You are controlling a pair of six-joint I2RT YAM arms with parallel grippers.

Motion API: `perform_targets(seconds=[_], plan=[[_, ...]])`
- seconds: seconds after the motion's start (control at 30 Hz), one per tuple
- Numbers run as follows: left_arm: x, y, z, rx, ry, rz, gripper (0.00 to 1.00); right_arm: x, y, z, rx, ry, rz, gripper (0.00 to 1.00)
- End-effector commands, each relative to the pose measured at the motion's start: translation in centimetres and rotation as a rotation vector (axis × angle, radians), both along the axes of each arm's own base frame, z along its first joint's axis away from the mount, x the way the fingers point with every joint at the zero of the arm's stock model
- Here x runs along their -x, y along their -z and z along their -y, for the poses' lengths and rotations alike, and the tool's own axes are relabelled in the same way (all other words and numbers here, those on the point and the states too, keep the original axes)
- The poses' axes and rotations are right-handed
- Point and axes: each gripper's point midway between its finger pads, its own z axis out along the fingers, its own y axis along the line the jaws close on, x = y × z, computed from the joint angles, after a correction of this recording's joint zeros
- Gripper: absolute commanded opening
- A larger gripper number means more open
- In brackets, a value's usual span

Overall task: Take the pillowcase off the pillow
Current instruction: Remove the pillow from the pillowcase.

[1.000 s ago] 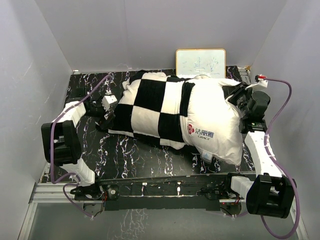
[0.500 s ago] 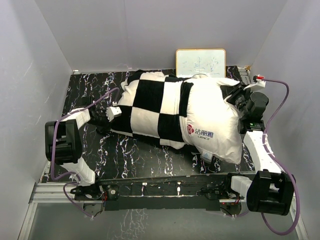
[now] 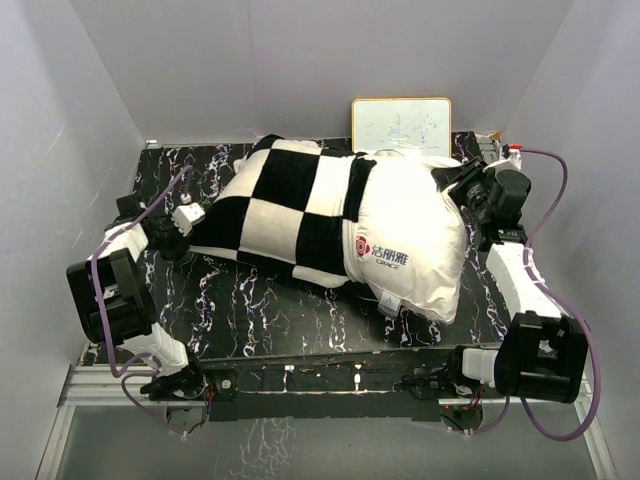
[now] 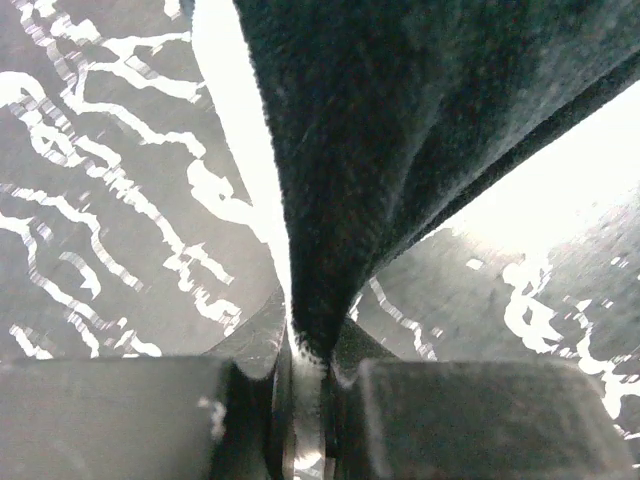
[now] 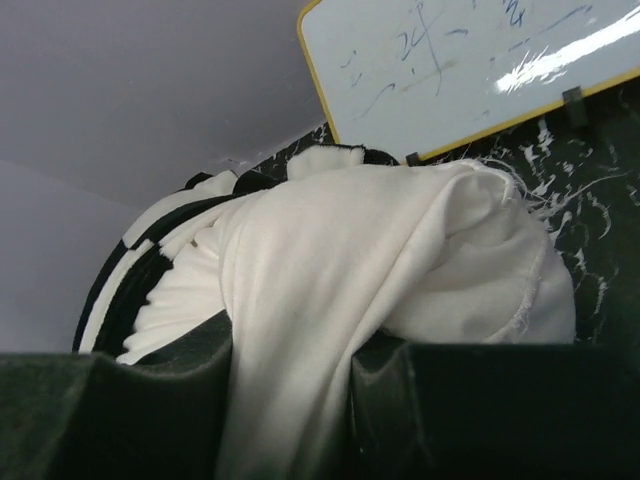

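**A:** Where do the left jaws stand?

**B:** Toward the left edge of the desk [image 3: 270, 310], pinched tight on a black fold of the pillowcase [image 4: 400, 150] at its left end.

**A:** And what sits inside the pillowcase?

**B:** The left part of the pillow [image 3: 415, 235]. Its right part, with the red logo [image 3: 378, 250], sticks out bare toward the right edge.

**A:** The right jaws?

**B:** Near the far right corner, clamped on white cloth at the pillow's end. Behind, a whiteboard [image 3: 400, 125] stands at the far edge.
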Motion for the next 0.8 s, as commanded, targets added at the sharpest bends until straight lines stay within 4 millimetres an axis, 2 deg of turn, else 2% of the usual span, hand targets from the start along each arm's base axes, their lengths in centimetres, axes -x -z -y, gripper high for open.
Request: perform_targets(seconds=[0.0,0.1,0.23,0.33,0.4,0.43,0.53,0.63,0.67,0.77], plan=[[0.6,-3.0,-10.1,-0.214,-0.129,0.081,0.0,-2.0,-9.4,4.1,-0.104,0.151,0.229,0.08],[1.2,-3.6,-12.7,-0.232,-0.164,0.088,0.0,-2.2,-9.8,4.9,-0.098,0.197,0.237,0.08],[1.9,-3.4,-15.8,-0.33,-0.16,0.12,0.0,-2.7,-10.5,5.8,-0.029,0.23,0.237,0.08],[2.1,-3.3,-16.9,-0.38,-0.148,0.132,0.0,-2.9,-10.8,5.6,-0.006,0.217,0.235,0.08],[2.1,-3.4,-16.6,-0.366,-0.146,0.143,0.0,-3.1,-10.4,5.0,0.012,0.202,0.223,0.08],[2.0,-3.6,-16.2,-0.348,-0.145,0.151,0.0,-3.3,-10.0,4.0,0.032,0.175,0.216,0.08],[1.4,-4.5,-14.2,-0.285,-0.149,0.166,0.0,-4.4,-7.5,-1.1,0.157,0.053,0.155,0.08],[0.6,-5.6,-11.6,-0.198,-0.175,0.141,0.0,-4.9,-5.3,-3.7,0.177,0.034,0.099,0.08],[0.4,-6.1,-10.7,-0.16,-0.187,0.13,0.0,-4.9,-4.6,-4.2,0.177,0.021,0.081,0.13],[0.0,-7.2,-8.3,-0.078,-0.199,0.097,0.0,-4.7,-3.0,-5.6,0.249,-0.014,0.032,0.34]])
